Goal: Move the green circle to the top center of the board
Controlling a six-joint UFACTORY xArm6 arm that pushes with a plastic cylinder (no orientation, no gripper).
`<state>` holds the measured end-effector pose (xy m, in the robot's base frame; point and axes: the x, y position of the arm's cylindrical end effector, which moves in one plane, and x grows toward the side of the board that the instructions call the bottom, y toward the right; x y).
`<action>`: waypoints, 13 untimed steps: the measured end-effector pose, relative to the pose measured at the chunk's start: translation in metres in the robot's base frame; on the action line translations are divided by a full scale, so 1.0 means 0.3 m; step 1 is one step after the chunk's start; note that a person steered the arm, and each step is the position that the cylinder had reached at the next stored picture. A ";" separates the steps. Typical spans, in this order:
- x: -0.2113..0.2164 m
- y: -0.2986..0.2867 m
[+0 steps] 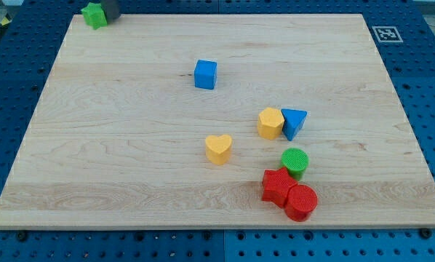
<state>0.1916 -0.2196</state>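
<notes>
The green circle (295, 161) stands in the lower right part of the wooden board (130, 145), touching the red star (278, 185) just below it. A red circle (301, 202) sits against the star's lower right. A dark shape at the board's top left corner looks like my rod; my tip (113, 17) is right beside a green block (94, 14) of unclear shape, on its right. The tip is far from the green circle, across the board.
A blue cube (205, 73) lies above the board's centre. A yellow hexagon (270, 122) and a blue triangle (294, 122) touch each other just above the green circle. A yellow heart (218, 148) lies left of it. A marker tag (385, 33) sits off the top right corner.
</notes>
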 end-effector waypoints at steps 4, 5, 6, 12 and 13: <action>0.368 0.286; 0.470 0.286; 0.477 0.286; 0.795 0.806; 0.795 0.985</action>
<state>0.4300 0.0760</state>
